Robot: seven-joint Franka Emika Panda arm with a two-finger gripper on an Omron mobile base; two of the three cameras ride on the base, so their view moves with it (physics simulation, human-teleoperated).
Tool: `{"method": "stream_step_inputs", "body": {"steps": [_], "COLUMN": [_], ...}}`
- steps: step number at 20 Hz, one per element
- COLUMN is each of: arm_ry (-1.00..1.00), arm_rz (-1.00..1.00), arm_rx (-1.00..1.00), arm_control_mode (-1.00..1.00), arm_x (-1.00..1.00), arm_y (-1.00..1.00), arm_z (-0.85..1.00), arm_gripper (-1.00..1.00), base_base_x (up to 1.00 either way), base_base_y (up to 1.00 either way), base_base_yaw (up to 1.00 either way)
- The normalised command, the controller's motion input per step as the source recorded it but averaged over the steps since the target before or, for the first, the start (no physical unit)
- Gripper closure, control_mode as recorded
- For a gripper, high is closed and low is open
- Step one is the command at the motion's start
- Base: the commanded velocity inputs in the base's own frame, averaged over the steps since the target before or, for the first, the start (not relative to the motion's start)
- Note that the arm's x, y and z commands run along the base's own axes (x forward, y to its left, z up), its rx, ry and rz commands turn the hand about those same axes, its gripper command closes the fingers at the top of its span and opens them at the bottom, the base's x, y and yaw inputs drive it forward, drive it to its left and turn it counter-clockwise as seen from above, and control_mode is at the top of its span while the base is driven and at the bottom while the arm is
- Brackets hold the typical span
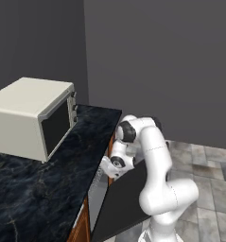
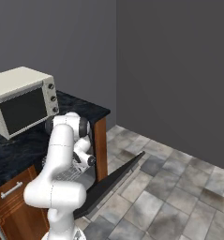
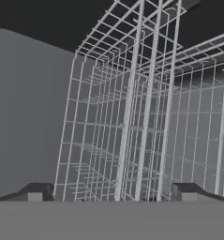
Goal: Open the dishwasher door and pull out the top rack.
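The dishwasher door (image 1: 123, 204) is a flat black panel, swung down and hanging open at a slant beside my arm; from the right it shows edge-on (image 2: 114, 179). My hand reaches into the dishwasher opening under the counter edge. The top rack (image 3: 132, 117), a light grey wire grid, stands very close in the hand view, and a bit of it shows by my wrist (image 2: 67, 174). My gripper (image 3: 112, 194) is open, its two fingertips (image 3: 36, 192) wide apart with several rack rods rising between them. I cannot tell whether the tips touch the rods.
A beige microwave (image 1: 34, 118) (image 2: 22, 101) sits on the dark marble counter (image 1: 39, 194) (image 2: 19, 152). Brown wooden cabinet fronts (image 2: 12, 206) stand below the counter. Grey tiled floor (image 2: 179, 197) spreads to the right, with dark grey walls behind.
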Motion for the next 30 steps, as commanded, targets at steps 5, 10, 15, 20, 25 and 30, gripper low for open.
{"method": "stream_step_inputs", "body": {"steps": [5,10,15,20,25,30], "arm_ry": [0.01,0.01,0.05,0.05,0.03,0.02], "arm_rz": [0.0,0.0,0.0,0.0,0.0,0.0], "arm_rx": [0.01,0.01,0.0,0.0,0.0,0.0], "arm_control_mode": [-1.0,-1.0,-1.0,-1.0,-1.0,-1.0], "arm_x": [0.27,0.24,0.25,0.2,0.2,0.27], "arm_y": [0.15,0.15,0.18,0.18,0.15,0.18], "arm_z": [-0.25,-0.21,-0.26,-0.24,-0.17,-0.13], "arm_gripper": [-1.0,-1.0,-1.0,-1.0,-1.0,-1.0], "base_base_x": [0.0,0.0,0.0,0.0,0.0,0.0], "base_base_y": [0.0,0.0,0.0,0.0,0.0,0.0], "base_base_yaw": [0.0,0.0,0.0,0.0,0.0,0.0]}}
